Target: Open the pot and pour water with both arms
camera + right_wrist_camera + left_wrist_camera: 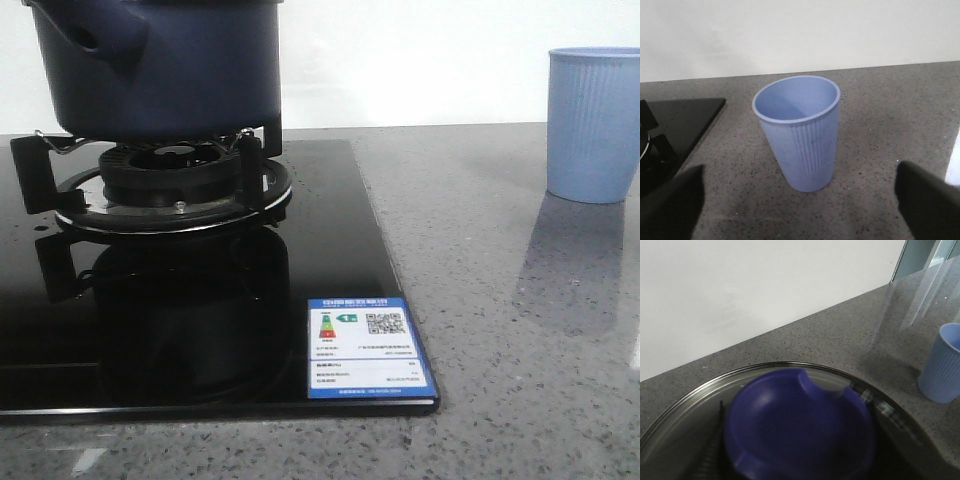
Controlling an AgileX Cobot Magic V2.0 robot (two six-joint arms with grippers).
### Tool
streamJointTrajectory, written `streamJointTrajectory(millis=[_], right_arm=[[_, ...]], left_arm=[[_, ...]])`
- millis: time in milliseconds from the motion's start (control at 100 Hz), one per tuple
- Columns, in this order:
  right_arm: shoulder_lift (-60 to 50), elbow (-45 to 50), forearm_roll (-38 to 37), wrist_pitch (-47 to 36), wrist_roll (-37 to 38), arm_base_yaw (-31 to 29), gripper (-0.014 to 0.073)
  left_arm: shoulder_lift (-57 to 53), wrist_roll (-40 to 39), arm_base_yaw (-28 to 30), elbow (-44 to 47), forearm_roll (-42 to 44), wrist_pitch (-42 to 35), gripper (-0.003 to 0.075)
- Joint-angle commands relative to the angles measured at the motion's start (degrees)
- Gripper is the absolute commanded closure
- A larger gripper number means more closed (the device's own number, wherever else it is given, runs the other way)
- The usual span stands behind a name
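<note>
Navy pot (165, 65) is sitting on the burner (170, 185), lid (790, 425) on, so you're opening that first. Left claw is a dark blur on both sides of the lid knob, can't tell its state. Right claw (800, 200) is gaping wide, holding nothing, framing the one blue cup (799, 131) waiting for water.

A plain white wall (450, 60) is running along the far edge of a speckled grey counter (500, 300), which is catching soft light on the right.

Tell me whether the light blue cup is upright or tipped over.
Upright. The cup stands on its base on the grey counter, its open mouth facing up, and looks empty inside.
</note>
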Motion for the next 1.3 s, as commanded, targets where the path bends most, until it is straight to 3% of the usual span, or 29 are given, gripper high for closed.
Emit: streamJointTrajectory(millis=[0,280,330,430,500,820,890,980,1050,1130,1230,1290], right_arm=[[-0.25,-1.5,0.17,-0.3,-0.02,-0.39,-0.0062],[-0.25,-1.5,0.17,-0.3,-0.02,-0.39,-0.0062],[-0.25,-1.5,0.17,-0.3,-0.02,-0.39,-0.0062],[-0.25,-1.5,0.17,-0.3,-0.02,-0.39,-0.0062],[-0.25,-1.5,0.17,-0.3,-0.02,-0.39,-0.0062],[-0.25,-1.5,-0.05,-5.06,-0.02,-0.39,-0.0062],[-0.25,-1.5,-0.05,-6.93,-0.02,-0.39,-0.006],[-0.25,-1.5,-0.05,-8.31,-0.02,-0.39,-0.0014],[-0.25,-1.5,-0.05,-9.28,-0.02,-0.39,0.0102],[-0.25,-1.5,-0.05,-10.4,-0.02,-0.39,0.033],[-0.25,-1.5,-0.05,-12.66,-0.02,-0.39,0.0657],[-0.25,-1.5,0.23,-13.47,0.66,-0.39,0.0654]], left_arm=[[-1.54,0.44,-0.31,-1.99,-3.06,-0.67,0.0383],[-1.21,1.4,-0.31,-1.99,-2.95,-0.67,0.0375],[-1.21,1.53,-0.31,-1.99,-2.95,-0.67,0.0336],[-1.21,1.53,-0.31,-1.99,-2.95,-0.67,0.0164],[-1.32,1.53,-0.31,-1.99,-2.95,-0.53,0.0097],[-13.46,0.82,0.0,-1.99,1.71,-0.53,0.0111],[-17.31,-1.52,1.25,-1.72,2.01,-0.52,0.0167],[-22.53,-1.93,4.12,-0.3,2.11,-0.69,0.0332],[-26.56,-1.93,7.18,1.73,2.11,-0.69,0.0512],[-30.96,-1.93,10.99,5.29,2.11,-0.69,0.0741],[-37.19,-1.93,16.02,10.75,2.24,-0.69,0.0739],[-40.39,-2.03,17.68,14.5,2.09,-1.7,0.0739]])
